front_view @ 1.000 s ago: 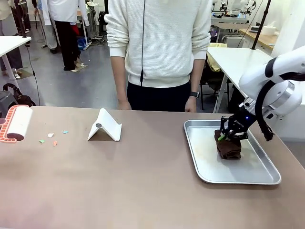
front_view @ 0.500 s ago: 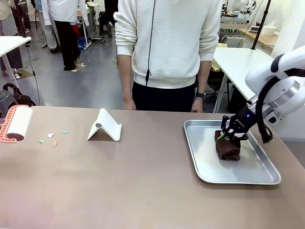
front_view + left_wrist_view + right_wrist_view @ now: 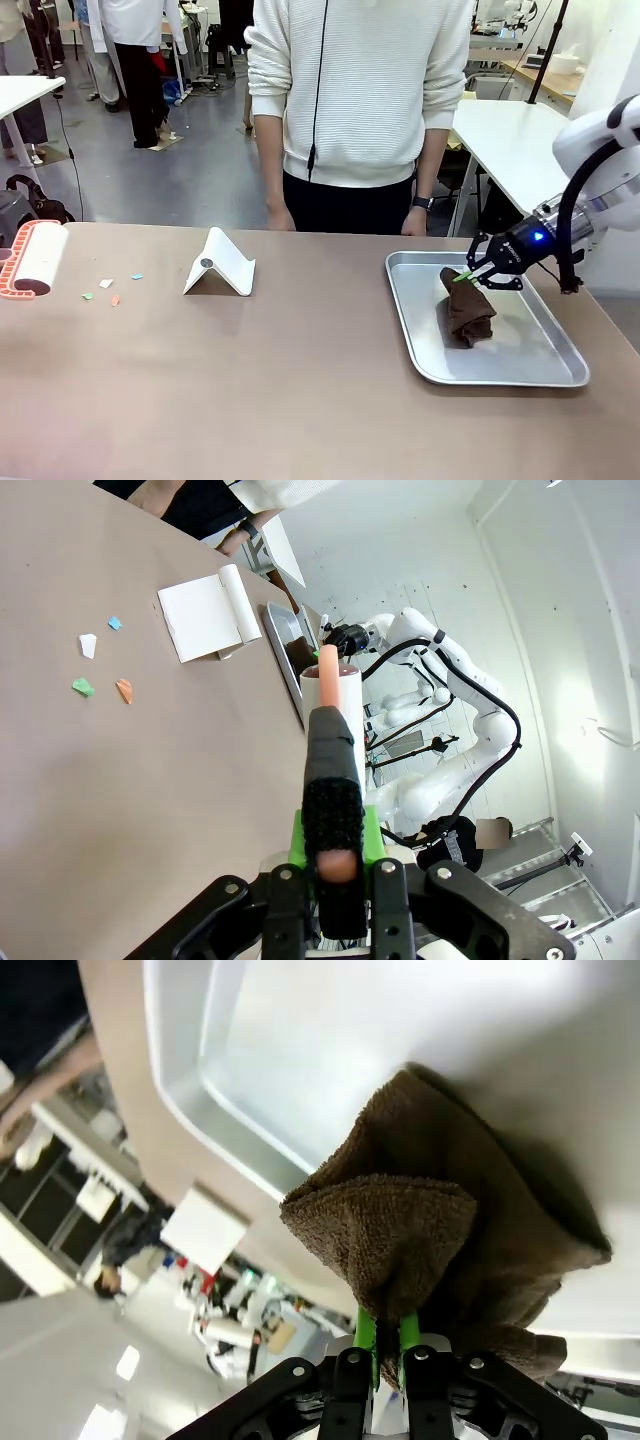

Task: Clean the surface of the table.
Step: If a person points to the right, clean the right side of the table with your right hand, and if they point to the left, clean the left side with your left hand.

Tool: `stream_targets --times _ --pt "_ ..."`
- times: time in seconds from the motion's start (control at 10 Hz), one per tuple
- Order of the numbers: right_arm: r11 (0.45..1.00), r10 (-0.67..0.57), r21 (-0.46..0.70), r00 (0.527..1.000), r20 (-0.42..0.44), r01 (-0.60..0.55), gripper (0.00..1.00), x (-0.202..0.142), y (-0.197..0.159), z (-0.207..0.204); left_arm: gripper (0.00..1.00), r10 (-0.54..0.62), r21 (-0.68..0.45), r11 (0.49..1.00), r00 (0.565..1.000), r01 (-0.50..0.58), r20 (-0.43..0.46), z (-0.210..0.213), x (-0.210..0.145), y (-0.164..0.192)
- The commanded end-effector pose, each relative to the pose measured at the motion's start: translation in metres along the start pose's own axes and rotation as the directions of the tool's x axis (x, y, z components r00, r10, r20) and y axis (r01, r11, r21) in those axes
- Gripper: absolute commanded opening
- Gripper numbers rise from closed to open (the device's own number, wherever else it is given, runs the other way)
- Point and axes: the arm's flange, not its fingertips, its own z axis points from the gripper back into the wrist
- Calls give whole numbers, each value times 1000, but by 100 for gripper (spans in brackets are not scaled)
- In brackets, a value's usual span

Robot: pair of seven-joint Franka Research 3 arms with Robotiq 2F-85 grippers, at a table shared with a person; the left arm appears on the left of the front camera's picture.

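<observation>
The taupe-brown table (image 3: 300,385) carries several small coloured paper scraps (image 3: 105,290) near its left end. In the silver tray (image 3: 540,372) on the right lies a brown cloth (image 3: 467,312). My right gripper (image 3: 478,272) is shut on the cloth's upper corner and holds it up, while the cloth's lower part rests in the tray. In the right wrist view the cloth (image 3: 440,1230) is pinched between the green pads of that gripper (image 3: 383,1345). My left gripper (image 3: 335,845) is shut on the handle of a lint roller (image 3: 335,695), which has an orange frame and a white roll (image 3: 30,258).
A white folded stand (image 3: 220,265) sits left of centre at the back of the table. A person in a white sweater (image 3: 360,90) stands at the far edge, hands down by the table. The scraps (image 3: 100,665) lie ahead of the roller, near the stand (image 3: 205,615).
My right gripper has risen and tilted, pulling the cloth's top up and stretching it out. The person has shifted a little to the right.
</observation>
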Motion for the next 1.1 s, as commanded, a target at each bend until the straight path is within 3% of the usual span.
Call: stream_targets --times 0.0,0.2,0.4,0.7,1.0 --pt "991 127 61 987 -99 -122 9 -5 2 6 0 -17 -1 1000 1000 17 3 -2 -1 -4" --pt "954 288 136 941 -180 -266 9 -17 2 11 0 -17 -1 1000 1000 17 3 -2 -1 -4" --pt "876 469 279 831 -300 -394 9 -32 -1 20 0 -17 -1 1000 1000 17 3 -2 -1 -4" --pt "762 591 520 742 -317 -386 9 -64 -20 48 0 -17 -1 1000 1000 17 3 -2 -1 -4" --pt "596 692 622 718 -77 -508 9 -91 -75 104 0 -17 -1 1000 1000 17 3 -2 -1 -4"
